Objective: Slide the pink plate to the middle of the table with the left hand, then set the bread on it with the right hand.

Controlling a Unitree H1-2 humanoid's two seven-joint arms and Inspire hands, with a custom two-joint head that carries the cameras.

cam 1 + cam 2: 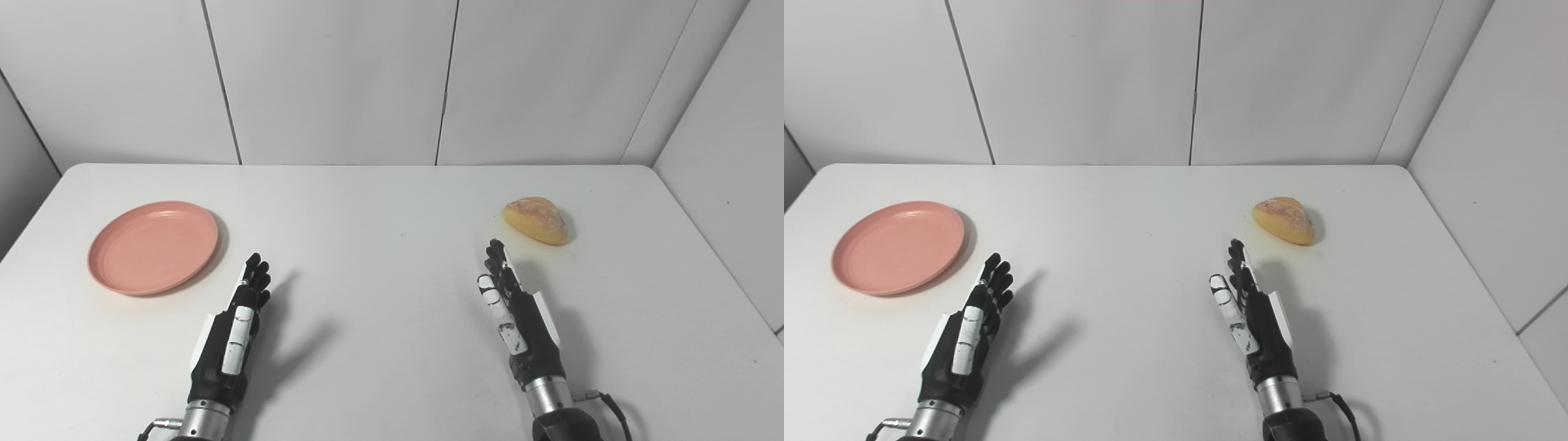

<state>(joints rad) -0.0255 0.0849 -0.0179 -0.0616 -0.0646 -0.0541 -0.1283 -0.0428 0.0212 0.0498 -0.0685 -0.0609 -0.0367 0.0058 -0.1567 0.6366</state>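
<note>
A pink plate (pixel 153 246) lies on the left side of the white table (pixel 380 245). A golden bread roll (pixel 536 220) lies on the right side. My left hand (pixel 236 324) is open with fingers stretched forward, held edge-up just right of and nearer than the plate, not touching it. My right hand (pixel 514 312) is open too, fingers straight, a short way nearer than and left of the bread, apart from it. Both hands hold nothing.
White wall panels (pixel 337 79) stand behind the table's far edge, and another wall (pixel 723 153) runs close along the table's right edge. The table's left edge lies just beyond the plate.
</note>
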